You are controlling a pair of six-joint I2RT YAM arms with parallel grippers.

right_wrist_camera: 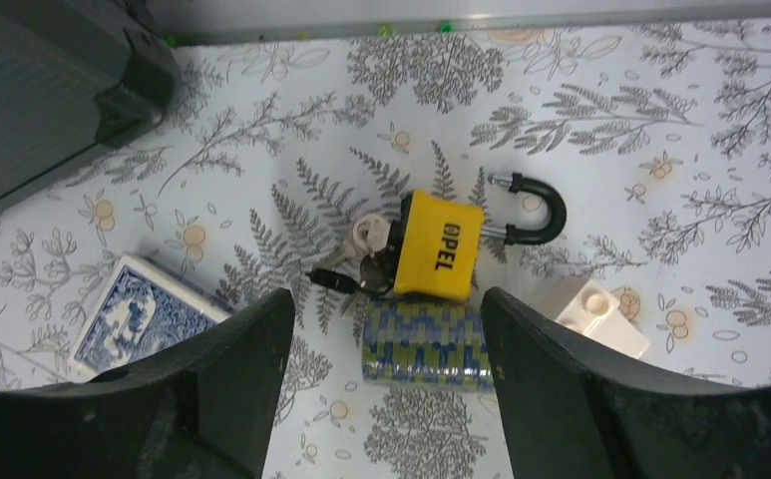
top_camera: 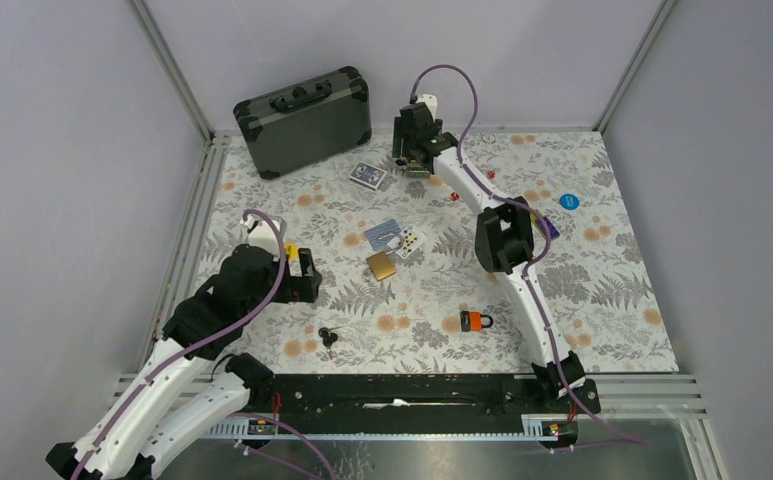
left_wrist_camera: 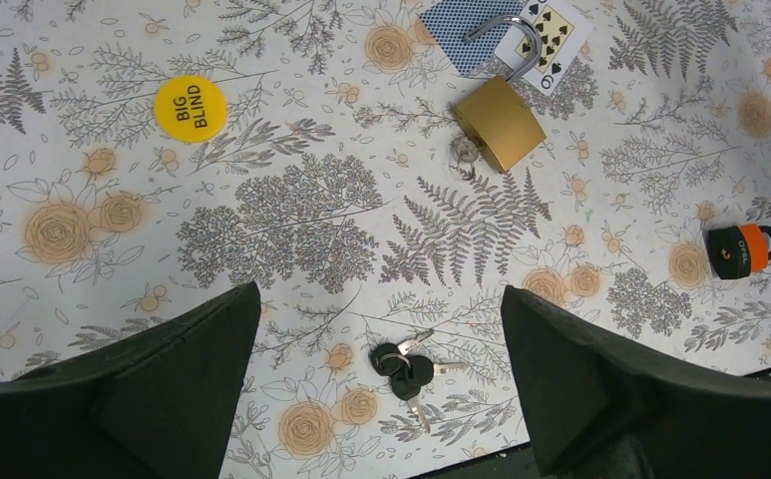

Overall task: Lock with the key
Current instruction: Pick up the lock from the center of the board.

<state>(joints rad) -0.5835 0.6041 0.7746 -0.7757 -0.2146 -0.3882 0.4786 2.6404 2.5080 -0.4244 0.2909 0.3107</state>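
Top view overlooks table (top_camera: 622, 300), wrist views close, downward

plain pale grey-lilac walls (top_camera: 382, 40) close in the back and both sides. silver metal posts (top_camera: 171, 70) rise at the back corners. the table (top_camera: 602, 300) has a white top printed with grey ferns and orange flowers. the light is even and soft.

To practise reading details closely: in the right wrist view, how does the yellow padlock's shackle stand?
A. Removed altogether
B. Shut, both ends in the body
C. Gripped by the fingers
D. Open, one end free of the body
D: on the yellow padlock, one end of the shackle sits clear of the body while the other end stays seated in it.
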